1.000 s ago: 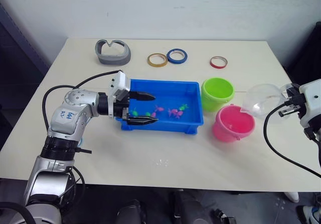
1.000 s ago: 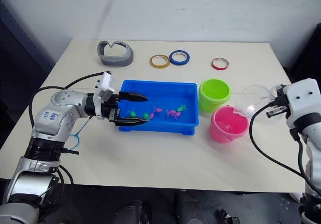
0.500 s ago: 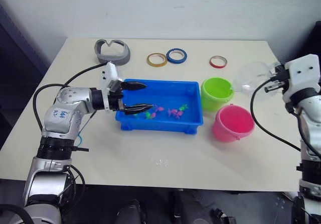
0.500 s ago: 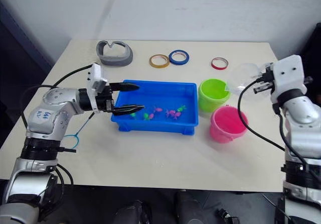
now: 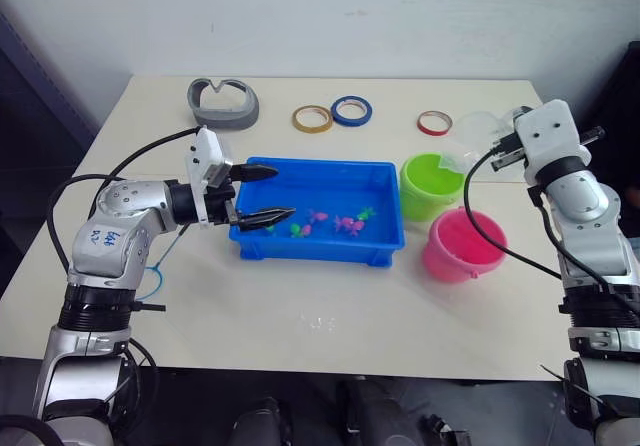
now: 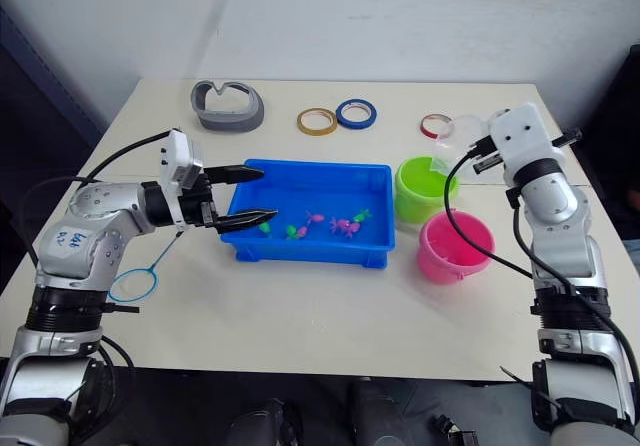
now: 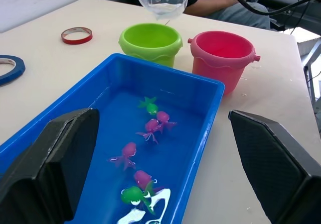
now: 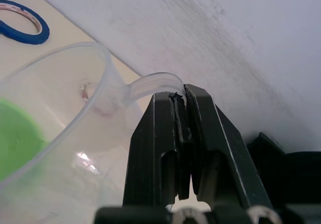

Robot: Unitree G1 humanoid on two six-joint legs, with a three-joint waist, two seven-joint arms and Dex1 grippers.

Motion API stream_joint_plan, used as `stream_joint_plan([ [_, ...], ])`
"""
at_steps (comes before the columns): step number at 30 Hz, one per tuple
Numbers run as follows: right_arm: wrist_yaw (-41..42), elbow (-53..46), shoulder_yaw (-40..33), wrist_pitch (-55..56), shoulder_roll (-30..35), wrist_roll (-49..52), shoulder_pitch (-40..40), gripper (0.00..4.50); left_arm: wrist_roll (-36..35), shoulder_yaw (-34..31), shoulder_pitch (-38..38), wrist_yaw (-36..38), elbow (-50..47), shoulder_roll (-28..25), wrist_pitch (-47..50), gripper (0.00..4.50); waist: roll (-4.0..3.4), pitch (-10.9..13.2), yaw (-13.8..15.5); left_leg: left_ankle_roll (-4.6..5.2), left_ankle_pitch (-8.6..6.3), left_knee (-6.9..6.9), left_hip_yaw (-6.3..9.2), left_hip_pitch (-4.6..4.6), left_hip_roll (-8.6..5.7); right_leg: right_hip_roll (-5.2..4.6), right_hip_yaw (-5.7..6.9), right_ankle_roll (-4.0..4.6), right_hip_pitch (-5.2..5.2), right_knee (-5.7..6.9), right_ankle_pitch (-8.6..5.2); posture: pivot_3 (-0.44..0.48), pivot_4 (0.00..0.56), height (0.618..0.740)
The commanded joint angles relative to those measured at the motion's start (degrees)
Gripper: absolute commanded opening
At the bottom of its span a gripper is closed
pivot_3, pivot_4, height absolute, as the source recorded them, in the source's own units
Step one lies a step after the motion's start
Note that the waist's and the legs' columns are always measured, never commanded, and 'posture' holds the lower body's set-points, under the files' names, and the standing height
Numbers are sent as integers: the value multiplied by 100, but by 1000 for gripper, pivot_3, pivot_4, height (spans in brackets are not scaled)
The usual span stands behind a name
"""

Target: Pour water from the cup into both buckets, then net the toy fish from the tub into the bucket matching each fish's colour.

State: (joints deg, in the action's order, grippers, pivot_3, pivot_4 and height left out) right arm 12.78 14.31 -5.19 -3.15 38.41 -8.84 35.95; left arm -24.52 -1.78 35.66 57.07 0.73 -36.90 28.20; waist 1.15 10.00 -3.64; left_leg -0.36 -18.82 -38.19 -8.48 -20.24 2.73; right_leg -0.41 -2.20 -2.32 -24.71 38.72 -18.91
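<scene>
The clear cup (image 5: 466, 139) hangs tilted above the far rim of the lime green bucket (image 5: 432, 184), and my right gripper (image 8: 179, 96) is shut on its handle. In front of the green bucket stands the pink bucket (image 5: 464, 246). To their left the blue tub (image 5: 322, 253) holds water and several green and pink toy fish (image 5: 350, 224). My left gripper (image 5: 278, 192) is open over the tub's left end, with nothing between its fingers. The net (image 6: 133, 284) lies on the table under my left arm, its hoop toward the near edge.
At the back of the table lie a grey curved object (image 5: 224, 103) and three tape rings: yellow (image 5: 313, 119), blue (image 5: 352, 111) and red (image 5: 435, 123). Bare tabletop stretches in front of the tub and buckets.
My right arm has carried the cup from beside the pink bucket back and leftward to above the green bucket. My left gripper has drawn back a little toward the tub's left end.
</scene>
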Motion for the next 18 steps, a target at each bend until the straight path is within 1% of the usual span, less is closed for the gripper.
stream_joint_plan([
  [1,-183,-146,106,385,98,-340,216,75,-94,-180,13,-42,-226,-77,1,4500,0,0,-5,0,0,0,0,0,0,0,0,0,0,0,0,0,150,738],
  [18,-685,108,737,1083,443,-1793,382,75,-65,-96,-34,-62,-254,-43,12,4500,-1,1,-130,-2,1,0,-1,1,0,0,-1,1,-3,7,0,0,150,738],
])
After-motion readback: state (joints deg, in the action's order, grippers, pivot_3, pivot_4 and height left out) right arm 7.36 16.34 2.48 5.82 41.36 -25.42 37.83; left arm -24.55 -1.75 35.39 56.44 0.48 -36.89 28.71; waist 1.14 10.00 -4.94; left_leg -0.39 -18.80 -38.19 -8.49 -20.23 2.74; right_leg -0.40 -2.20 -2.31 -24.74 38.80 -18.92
